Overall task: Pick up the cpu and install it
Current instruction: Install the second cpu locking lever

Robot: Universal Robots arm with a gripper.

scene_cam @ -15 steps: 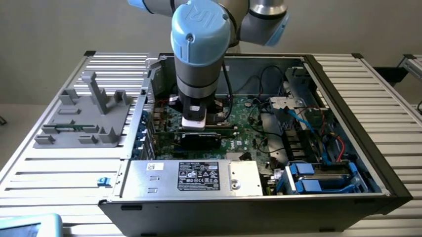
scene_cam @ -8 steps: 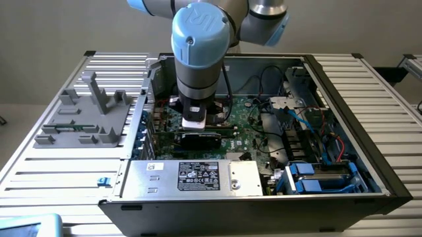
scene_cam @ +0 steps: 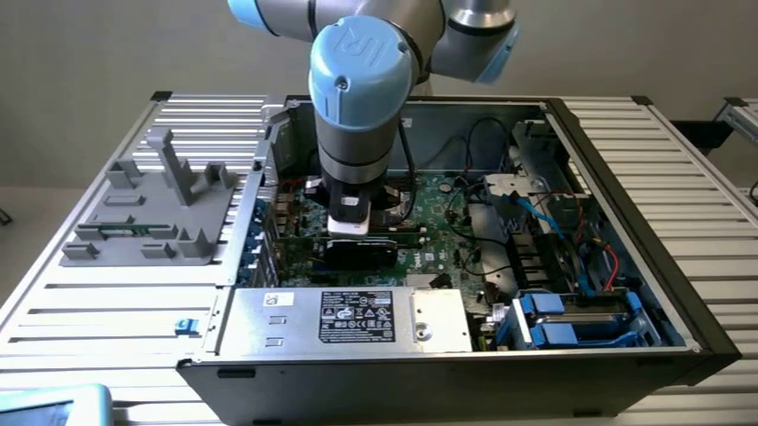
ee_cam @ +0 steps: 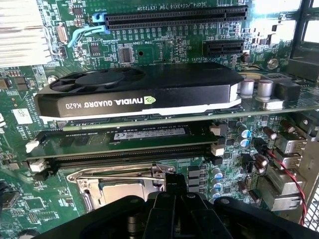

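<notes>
1 closed claw (ee_cam: 172,199) just above socket (ee_cam: 122,184)

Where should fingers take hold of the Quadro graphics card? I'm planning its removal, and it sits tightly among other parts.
Probably the graphics card is best pinched across its black shroud, one finger on each long face near the middle, coming straight in toward the motherboard. The card stands edge-up from the board, and the memory module close beside it leaves little room lower down.

An open case (scene_cam: 698,346) sits mid-frame in the exterior view. The arm (scene_cam: 355,106) reaches into it over the motherboard (scene_cam: 445,235). A holder (scene_cam: 154,213) lies left; the power supply (scene_cam: 343,315) sits along the front edge.
</notes>
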